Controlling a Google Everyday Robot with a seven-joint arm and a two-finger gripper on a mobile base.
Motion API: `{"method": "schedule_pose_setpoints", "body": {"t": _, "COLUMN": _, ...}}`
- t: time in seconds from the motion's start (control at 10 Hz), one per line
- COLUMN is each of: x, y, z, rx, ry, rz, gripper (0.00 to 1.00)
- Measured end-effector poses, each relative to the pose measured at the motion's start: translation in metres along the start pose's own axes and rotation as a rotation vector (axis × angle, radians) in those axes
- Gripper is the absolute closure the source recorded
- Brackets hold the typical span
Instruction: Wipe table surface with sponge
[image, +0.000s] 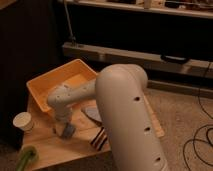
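Note:
My gripper (64, 128) points down at the wooden table (55, 150), just in front of the yellow bin. It is shut on a small blue-grey sponge (69, 131), which rests against the table top. The large white arm (125, 115) fills the middle of the view and hides the right part of the table.
A yellow plastic bin (52, 82) stands at the back of the table. A white paper cup (23, 121) is at the left edge and a green object (25, 159) at the front left corner. A grey flat item (91, 114) and a dark striped item (98, 139) lie right of the gripper.

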Motion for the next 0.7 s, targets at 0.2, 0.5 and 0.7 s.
{"method": "schedule_pose_setpoints", "body": {"t": 0.2, "x": -0.002, "y": 0.013, "z": 0.006, "rx": -0.030, "ry": 0.007, "rz": -0.021, "gripper": 0.94}}
{"method": "schedule_pose_setpoints", "body": {"t": 0.5, "x": -0.001, "y": 0.015, "z": 0.003, "rx": -0.030, "ry": 0.007, "rz": -0.025, "gripper": 0.94}}
{"method": "schedule_pose_setpoints", "body": {"t": 0.7, "x": 0.015, "y": 0.027, "z": -0.007, "rx": -0.038, "ry": 0.008, "rz": -0.024, "gripper": 0.94}}
